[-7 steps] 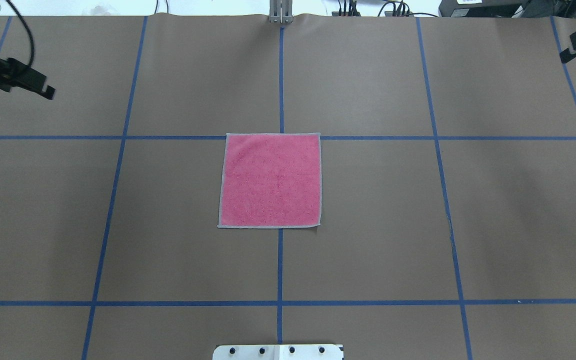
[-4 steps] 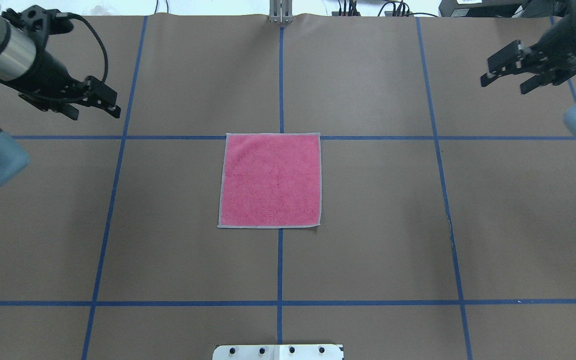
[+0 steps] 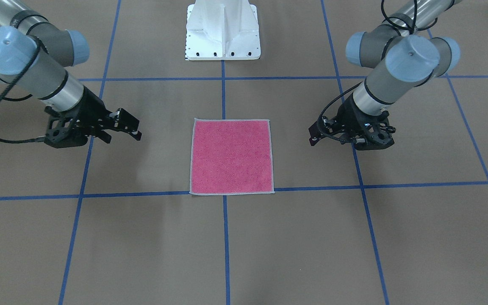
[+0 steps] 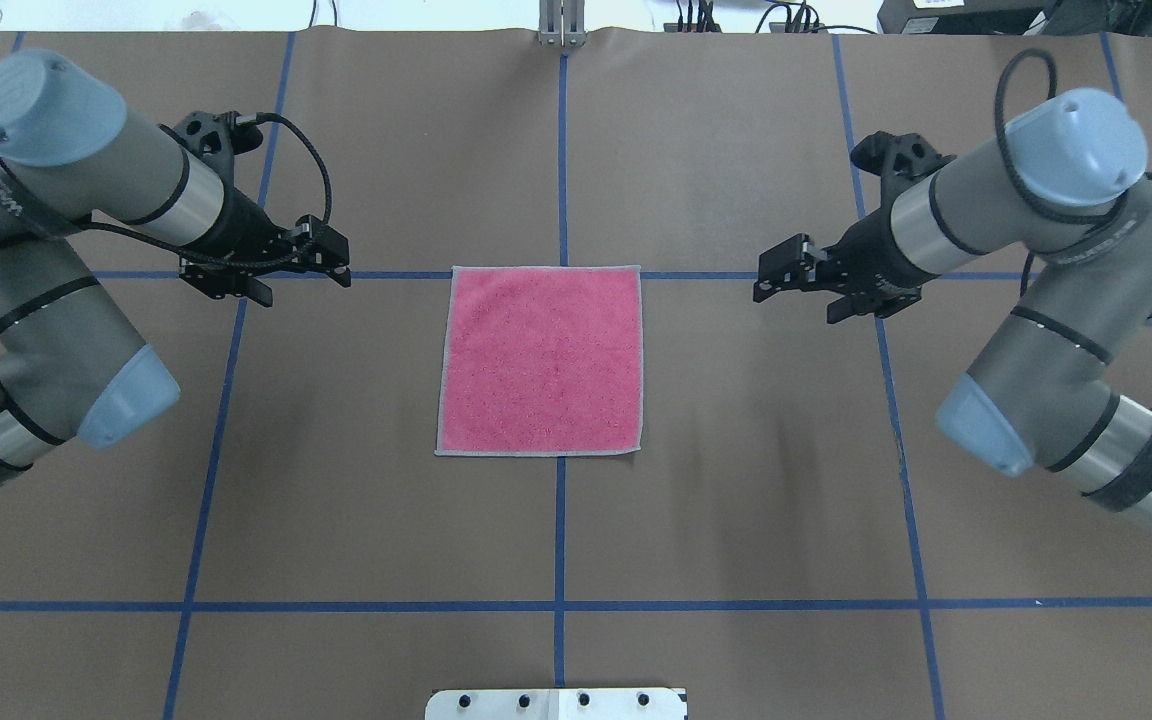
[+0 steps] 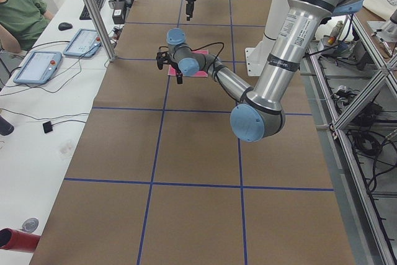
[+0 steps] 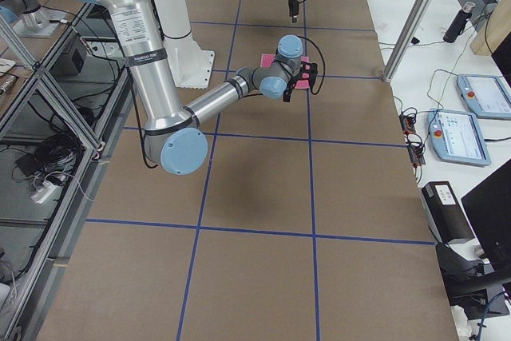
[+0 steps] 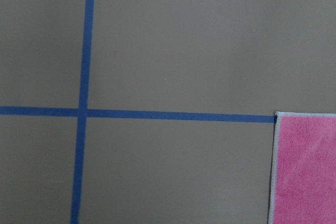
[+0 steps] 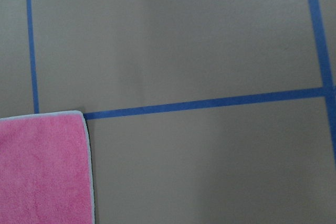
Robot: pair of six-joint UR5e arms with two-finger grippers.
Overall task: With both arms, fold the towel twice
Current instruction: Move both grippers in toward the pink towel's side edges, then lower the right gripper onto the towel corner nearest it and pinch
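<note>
Two released tools, left tool point(image 4: 304, 287) and right tool point(image 4: 794, 304), flank the flat towel point(image 4: 541, 360)

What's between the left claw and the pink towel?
Only bare brown table and a blue tape line separate the left gripper from the towel, seen overhead.
</note>
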